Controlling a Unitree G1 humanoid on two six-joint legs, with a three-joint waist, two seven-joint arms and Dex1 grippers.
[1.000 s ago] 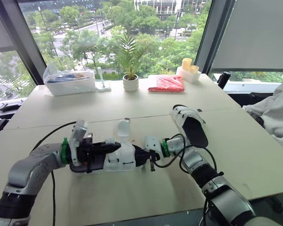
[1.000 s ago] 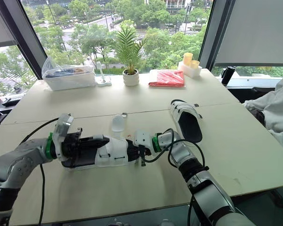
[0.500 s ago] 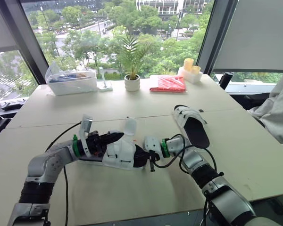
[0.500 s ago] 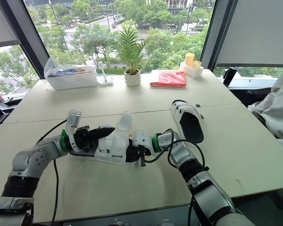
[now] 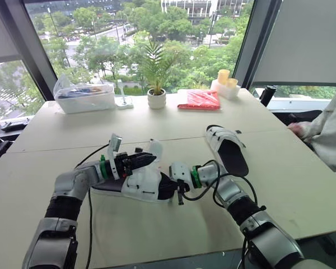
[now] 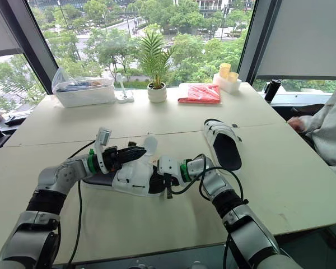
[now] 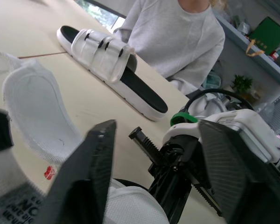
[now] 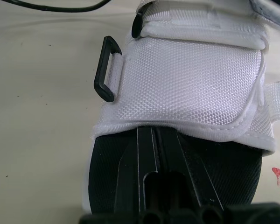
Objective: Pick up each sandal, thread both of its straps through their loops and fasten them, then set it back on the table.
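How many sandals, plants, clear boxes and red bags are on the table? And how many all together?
sandal: 2
plant: 1
clear box: 1
red bag: 1
total: 5

On the sandal (image 8: 186, 84) I see a coarse woven white cloth upper with stitched edges, a matt black footbed and a smooth black plastic loop (image 8: 105, 70). Its loose strap (image 7: 37, 112) shows a fine fabric mesh. The pads (image 7: 233, 158) of my left gripper (image 7: 156, 126) are black and finely ribbed. The table (image 5: 157, 230) looks smooth, matt cream.
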